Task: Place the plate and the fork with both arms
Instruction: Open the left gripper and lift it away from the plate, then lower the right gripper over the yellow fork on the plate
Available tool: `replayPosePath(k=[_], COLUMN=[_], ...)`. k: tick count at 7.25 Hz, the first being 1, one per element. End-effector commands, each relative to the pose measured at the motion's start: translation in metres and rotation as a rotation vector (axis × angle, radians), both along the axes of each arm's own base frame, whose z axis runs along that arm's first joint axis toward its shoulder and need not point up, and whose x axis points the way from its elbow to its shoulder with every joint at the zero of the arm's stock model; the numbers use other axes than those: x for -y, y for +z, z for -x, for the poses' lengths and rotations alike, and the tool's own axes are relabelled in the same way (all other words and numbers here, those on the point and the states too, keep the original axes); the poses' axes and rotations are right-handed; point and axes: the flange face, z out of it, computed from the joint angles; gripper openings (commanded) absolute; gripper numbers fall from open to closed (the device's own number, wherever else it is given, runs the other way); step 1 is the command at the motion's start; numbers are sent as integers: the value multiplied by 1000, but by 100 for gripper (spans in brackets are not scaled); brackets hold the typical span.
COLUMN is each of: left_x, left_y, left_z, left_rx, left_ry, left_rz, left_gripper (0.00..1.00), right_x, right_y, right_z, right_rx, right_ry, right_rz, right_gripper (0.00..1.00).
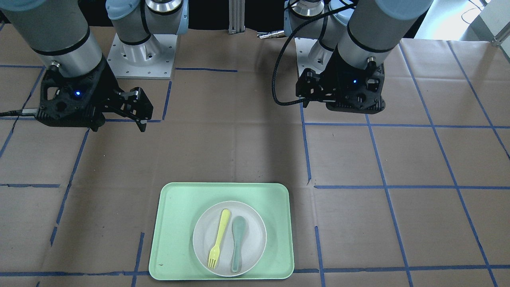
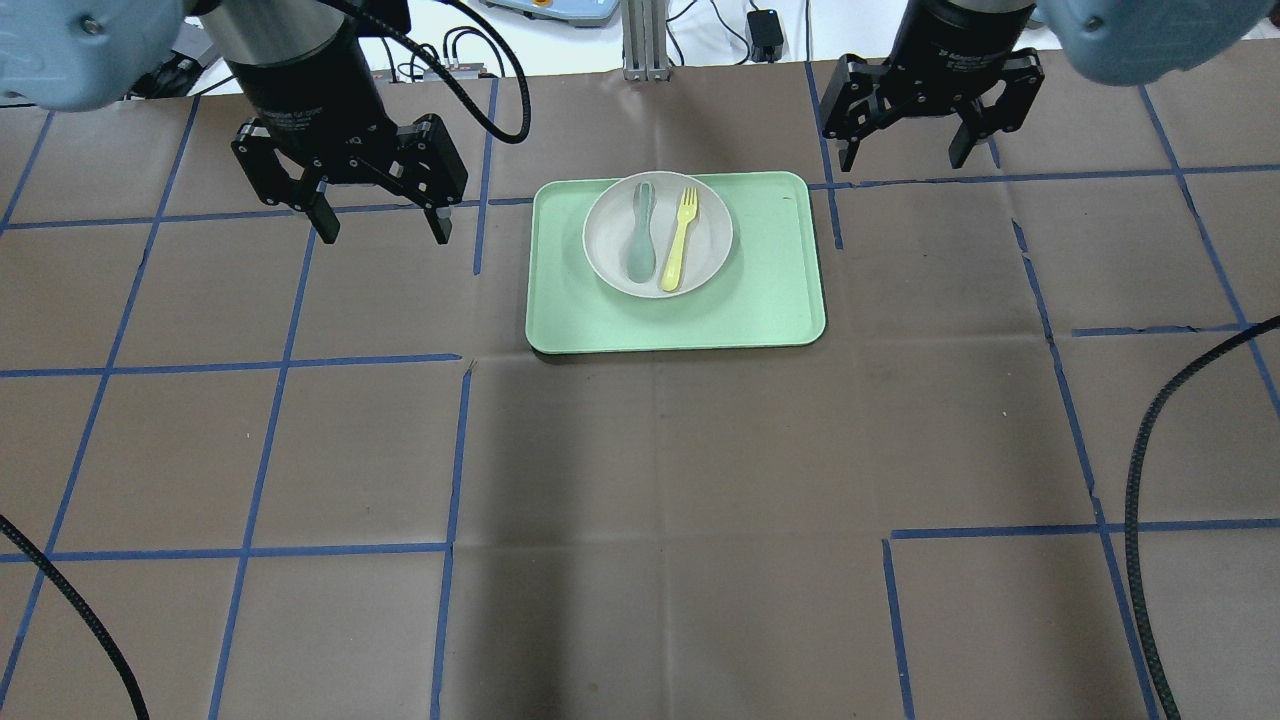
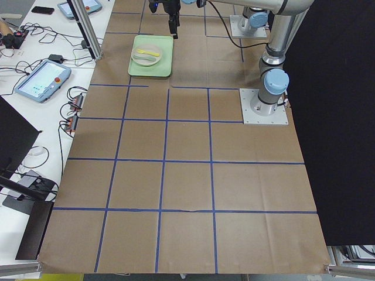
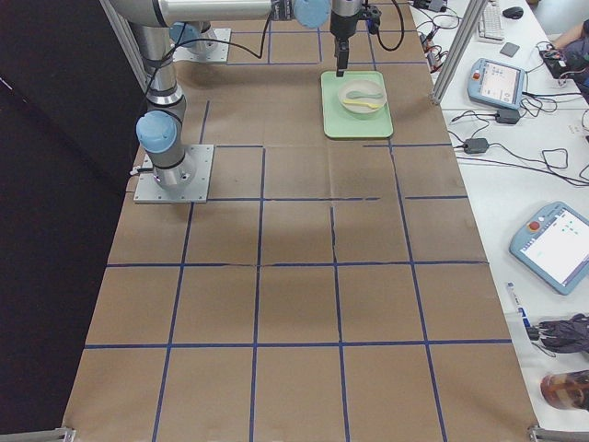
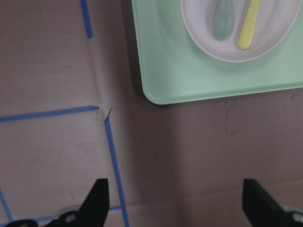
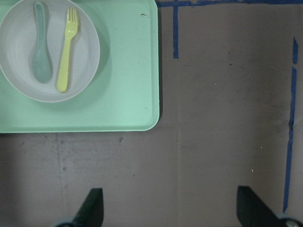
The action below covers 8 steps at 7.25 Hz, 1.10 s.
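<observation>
Worktop under brown paper, with one tray on it

The worktop is covered fully with brown paper, which shows some soft folds, and blue tape marks a grid of big squares on it; some lines are broken or end early. A rectangular mint-green tray lies flat on the paper, at the middle of the side far from the robot, and one tape line meets it at both short ends. On the robot's side, a square metal base plate and a second base plate sit well apart.
</observation>
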Motion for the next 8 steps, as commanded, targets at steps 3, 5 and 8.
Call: replayPosePath(k=[3, 5, 8], left_x=[-3, -5, -17], left_y=[9, 11, 21], left_z=[-12, -8, 1], left_rx=[0, 0, -32], left_ry=[11, -7, -140], left_rz=[18, 21, 37], left_gripper=[100, 100, 100], right_x=[58, 79, 105], right_y=[-87, -125, -192], right_z=[-127, -151, -168], right_rx=[2, 2, 0], right_ry=[-52, -56, -52], right_rz=[-9, -6, 33], right_gripper=[100, 100, 98])
